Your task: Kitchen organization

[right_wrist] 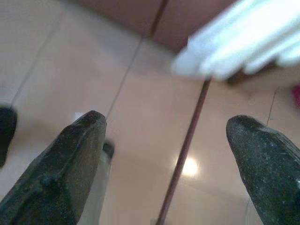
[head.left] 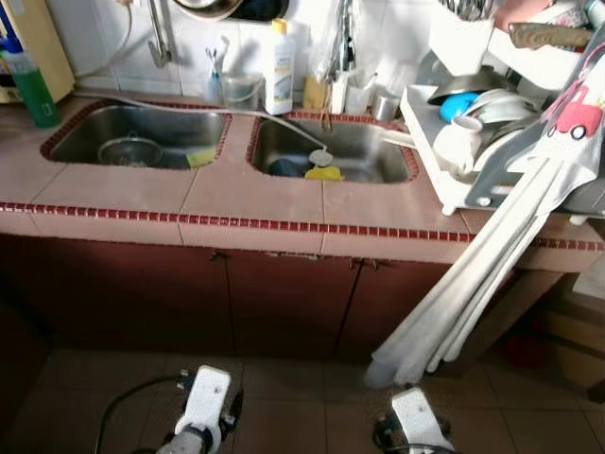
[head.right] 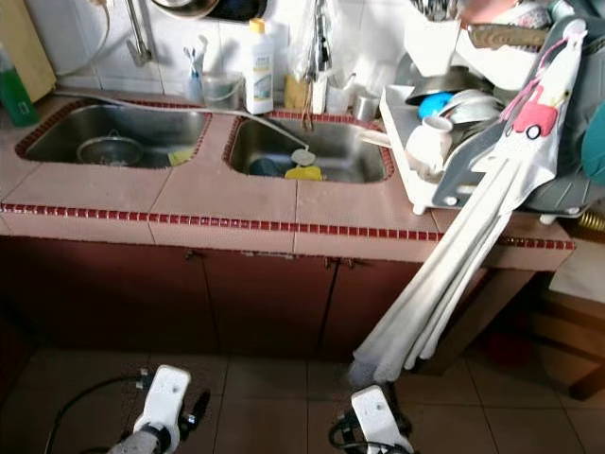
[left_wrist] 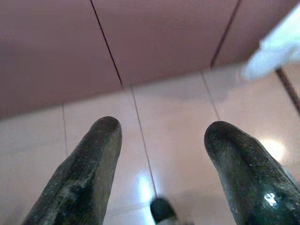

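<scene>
My left gripper [left_wrist: 159, 154] hangs low over the floor tiles [left_wrist: 178, 117], its two black fingers [left_wrist: 89, 173] spread wide with nothing between them; my right gripper [right_wrist: 164, 164] hangs the same way, two fingers [right_wrist: 61, 173] parted and empty, near the bottom end of a white cloth [right_wrist: 243, 42]. Ahead stand the dark red cabinet doors [head.left: 284, 303], and above them the pink tiled counter [head.left: 236, 199] holds two steel sinks. The left sink [head.left: 132, 132] has one metal bowl [head.left: 129, 149] and one yellow sponge [head.left: 200, 157]; the right sink [head.left: 331, 147] has one yellow sponge [head.left: 324, 173] too. Behind, between the sinks, stands one white bottle [head.left: 279, 71] with a yellow cap; its label is too small for me to read. One green bottle [head.left: 33, 90] stands at the far left. On the right, one white dish rack [head.left: 444, 161] carries bowls and plates I cannot count, and the cloth, printed with one red car [head.left: 579, 118], drapes from it toward the floor.
</scene>
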You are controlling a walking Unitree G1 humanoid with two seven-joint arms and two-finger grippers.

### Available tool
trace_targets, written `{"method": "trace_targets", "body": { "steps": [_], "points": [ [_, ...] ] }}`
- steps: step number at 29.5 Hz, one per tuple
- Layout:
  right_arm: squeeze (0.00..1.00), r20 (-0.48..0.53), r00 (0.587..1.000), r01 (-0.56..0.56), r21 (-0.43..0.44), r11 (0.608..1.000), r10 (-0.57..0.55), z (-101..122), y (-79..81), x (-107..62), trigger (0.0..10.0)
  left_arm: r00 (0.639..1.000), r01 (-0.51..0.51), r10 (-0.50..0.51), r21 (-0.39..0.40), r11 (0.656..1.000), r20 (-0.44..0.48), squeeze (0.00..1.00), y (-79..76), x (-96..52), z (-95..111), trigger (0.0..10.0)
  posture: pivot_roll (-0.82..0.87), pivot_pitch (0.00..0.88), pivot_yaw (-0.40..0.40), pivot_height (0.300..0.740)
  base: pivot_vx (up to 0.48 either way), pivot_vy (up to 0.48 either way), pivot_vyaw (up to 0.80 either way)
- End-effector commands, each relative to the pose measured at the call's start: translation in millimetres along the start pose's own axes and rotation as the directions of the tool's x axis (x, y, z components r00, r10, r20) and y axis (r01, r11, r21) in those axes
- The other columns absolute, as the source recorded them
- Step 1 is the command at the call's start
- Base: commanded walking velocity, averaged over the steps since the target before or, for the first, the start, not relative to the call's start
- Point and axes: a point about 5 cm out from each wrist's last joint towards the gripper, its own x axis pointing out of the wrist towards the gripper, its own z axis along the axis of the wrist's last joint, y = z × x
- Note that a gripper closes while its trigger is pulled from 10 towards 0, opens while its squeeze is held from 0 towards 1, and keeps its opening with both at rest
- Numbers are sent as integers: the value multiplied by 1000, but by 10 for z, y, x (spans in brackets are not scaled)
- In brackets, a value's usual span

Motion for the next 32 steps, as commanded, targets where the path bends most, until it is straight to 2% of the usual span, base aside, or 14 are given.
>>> {"method": "trace_targets", "body": {
  "steps": [1,8,12,32],
  "points": [
    [0,-48,999,17,15,1000,-16,-86,-39,-21,10000,1000,-7,8,5,1000,-11,0,6,2,-13,10000,-38,7,-53,740,0,0,0],
    [0,-80,997,11,46,999,-7,-120,-29,-23,10000,999,-23,23,-7,1000,-46,0,5,-9,-70,10000,-30,0,-58,740,0,0,0],
    [0,-85,996,11,53,999,-7,-120,-25,-21,10000,997,-41,40,-24,999,-68,0,28,-22,-111,10000,-31,0,-58,740,0,-251,0],
    [0,-161,987,6,44,999,1,-276,-2,-72,10000,993,-48,44,-29,998,-111,0,50,-57,-200,10000,-38,0,-59,740,0,-374,0]
  ]
}}
